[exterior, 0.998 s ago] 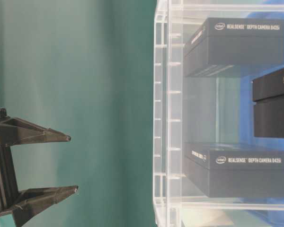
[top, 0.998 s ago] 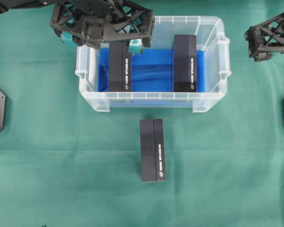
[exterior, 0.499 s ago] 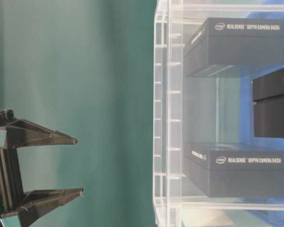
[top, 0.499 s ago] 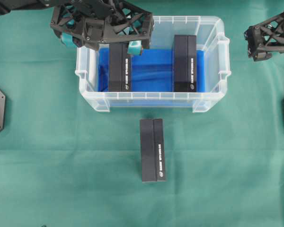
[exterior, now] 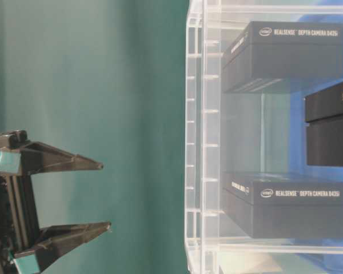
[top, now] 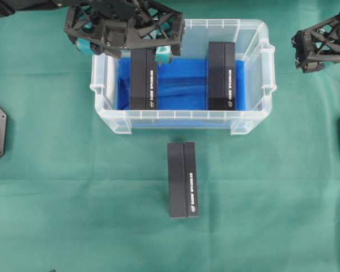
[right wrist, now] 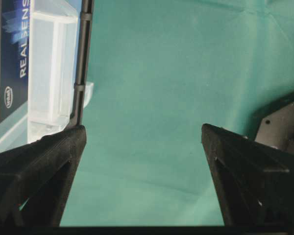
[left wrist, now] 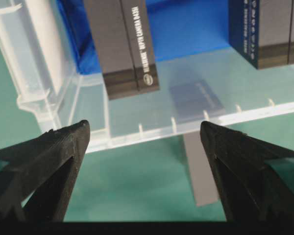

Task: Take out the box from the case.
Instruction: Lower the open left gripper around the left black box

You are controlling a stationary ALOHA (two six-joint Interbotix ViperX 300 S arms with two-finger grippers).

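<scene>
The case (top: 175,115) is a clear plastic bin with a blue cloth on its bottom. Two dark boxes lie in it: a left box (top: 144,85) and a right box (top: 221,76). My left gripper (top: 124,50) hangs open above the back end of the left box and holds nothing. In the left wrist view its fingers frame the case's front wall (left wrist: 186,122), beyond the left box (left wrist: 122,44). In the table-level view this gripper (exterior: 102,197) sits clear of the rim (exterior: 194,142), level with the nearer box (exterior: 286,205). My right gripper (top: 305,54) stands open beside the case's back right corner.
A third dark box (top: 183,179) lies on the green cloth in front of the case, and shows through the wall (left wrist: 201,171) in the left wrist view. The right wrist view shows the case's corner (right wrist: 54,73) and bare green cloth (right wrist: 152,98). Black mounts sit at both table edges.
My left gripper has come a little closer to the case's rim and shifted slightly toward the back. The right gripper and all the boxes have stayed put.
</scene>
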